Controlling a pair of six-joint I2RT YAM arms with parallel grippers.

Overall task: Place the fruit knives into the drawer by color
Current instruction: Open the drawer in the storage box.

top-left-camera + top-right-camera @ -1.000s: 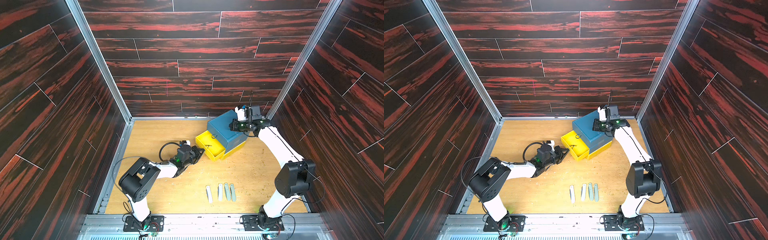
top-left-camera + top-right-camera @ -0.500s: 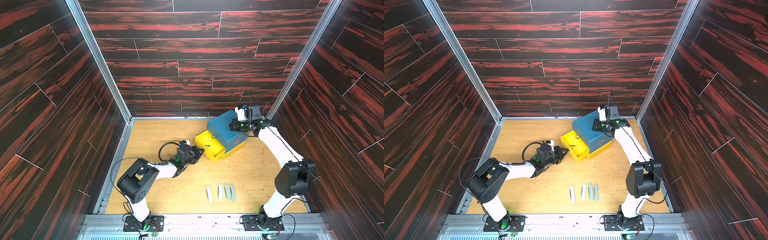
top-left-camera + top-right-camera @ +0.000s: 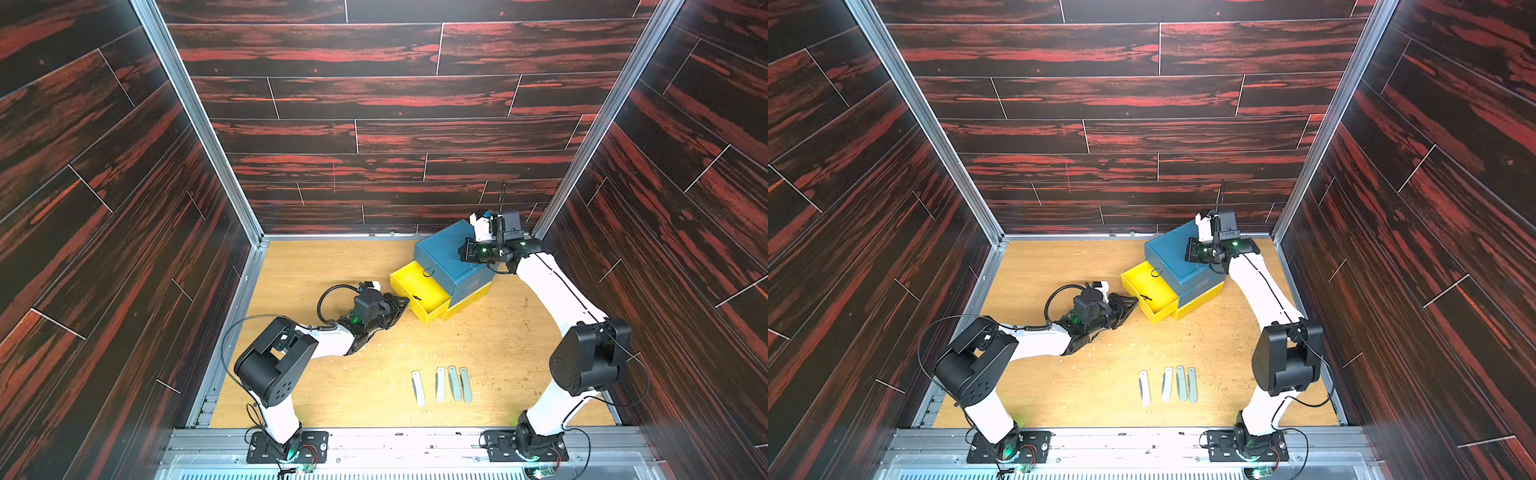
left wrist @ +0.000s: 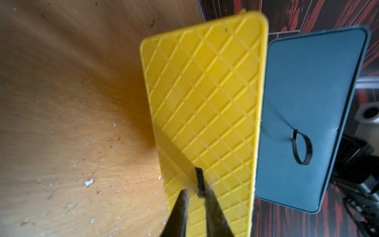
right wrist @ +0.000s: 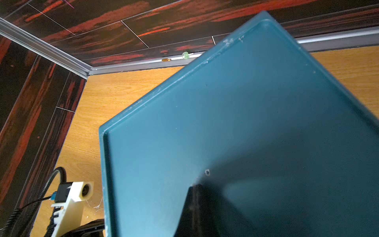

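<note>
Fruit knives visible in both top views: four, all lying flat on the wooden table (image 3: 332, 266) in one row near its near edge, right of centre and well apart from both arms. From left to right these are two whitish knives (image 3: 418, 387) (image 3: 440, 384), then two grey-green knives (image 3: 454, 383) (image 3: 466, 385); the leftmost stands slightly apart from the other three. One teal cabinet (image 3: 449, 257) sits at the far right, with one yellow drawer (image 3: 419, 291) pulled out toward the left arm. The left gripper (image 4: 194, 195) is at that drawer's ribbed front, jaws slightly spread, with a black pull tab (image 4: 200, 182) at the fingertips (against one finger). The right gripper (image 3: 465, 252) is on the cabinet top, fingers pressed together. Compared with the earlier top views, knives, drawer and both arms hold the same positions. A black loop (image 4: 302, 147) hangs on the teal front above the drawer; pale chips (image 4: 89, 182) litter the table.
</note>
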